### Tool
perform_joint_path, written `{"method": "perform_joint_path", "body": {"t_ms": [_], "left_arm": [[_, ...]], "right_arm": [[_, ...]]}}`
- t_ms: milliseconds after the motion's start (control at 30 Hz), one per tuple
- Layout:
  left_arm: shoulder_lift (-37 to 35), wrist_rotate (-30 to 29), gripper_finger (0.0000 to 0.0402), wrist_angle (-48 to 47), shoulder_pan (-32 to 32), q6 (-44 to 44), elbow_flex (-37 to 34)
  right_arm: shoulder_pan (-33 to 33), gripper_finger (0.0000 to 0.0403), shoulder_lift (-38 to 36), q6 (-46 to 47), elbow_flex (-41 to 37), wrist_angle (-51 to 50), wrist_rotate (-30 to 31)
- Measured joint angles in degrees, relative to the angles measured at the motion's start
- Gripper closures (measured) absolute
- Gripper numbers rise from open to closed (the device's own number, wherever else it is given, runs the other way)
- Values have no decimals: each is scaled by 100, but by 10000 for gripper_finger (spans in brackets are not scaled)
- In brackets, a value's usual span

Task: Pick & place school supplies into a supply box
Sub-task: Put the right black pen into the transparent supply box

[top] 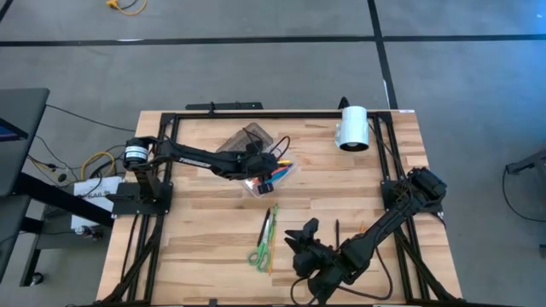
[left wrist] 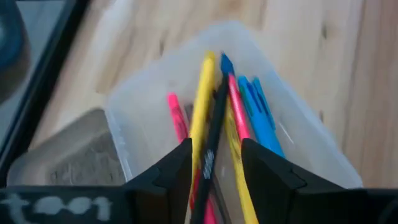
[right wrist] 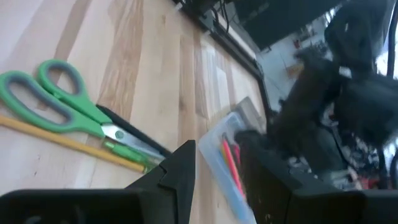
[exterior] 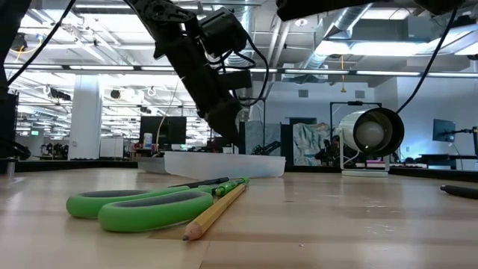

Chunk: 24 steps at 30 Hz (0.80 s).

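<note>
The left gripper [top: 266,169] is hanging directly over the supply box [top: 277,175] near the middle of the table [top: 205,230], and from above it is covering much of the box's contents. In the left wrist view its fingers [left wrist: 171,171] are standing a little apart with a black pen [left wrist: 211,155] running up between them; whether they are actually pinching it or it is merely lying in the box below is hard to tell. Around that pen, inside the clear box, are lying a yellow pencil [left wrist: 202,109], pink pens [left wrist: 176,115] and blue pens [left wrist: 258,112]. The grey dotted lid [top: 247,136] is lying open flat beside the box, on the side toward the table's far edge. A strip with pale characters is running along the wrist picture's lower margin, too blurred to read.

The right gripper [top: 300,234] is raised well above the front of the table, with its fingers spread and nothing between them. Just beside it, toward the left arm, the green-handled scissors [top: 260,251] are lying flat with a wooden pencil [exterior: 216,213] alongside, touching them or nearly so, and a dark pen [exterior: 198,181] behind. Another dark pen [top: 336,228] is lying alone on the right gripper's other side.

The white cylinder [top: 352,128] is lying on its side near the far right corner. In the low view the box is showing only as a thin pale slab.
</note>
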Motion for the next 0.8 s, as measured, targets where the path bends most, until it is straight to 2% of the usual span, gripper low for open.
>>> {"method": "perform_joint_path", "body": {"t_ms": [167, 333, 500, 600, 800], "left_arm": [[-211, -11, 268, -1077, -352, -173, 0], [-561, -140, 271, -1770, -1107, -532, 0], [-966, -485, 271, -1994, -2127, -839, 0], [-1083, -873, 271, -2064, -2821, -1133, 0], [-1096, -2300, 271, -2111, -4143, -1813, -116]], "right_arm": [[7, 282, -205, 1505, -4, -983, -57], [102, 282, -340, 2969, 2, -1569, -180], [177, 282, -340, 4433, 2, -2037, -1034], [179, 282, -340, 5454, -2, -2427, -1641], [265, 282, -340, 7643, -2, -3253, -1838]]}}
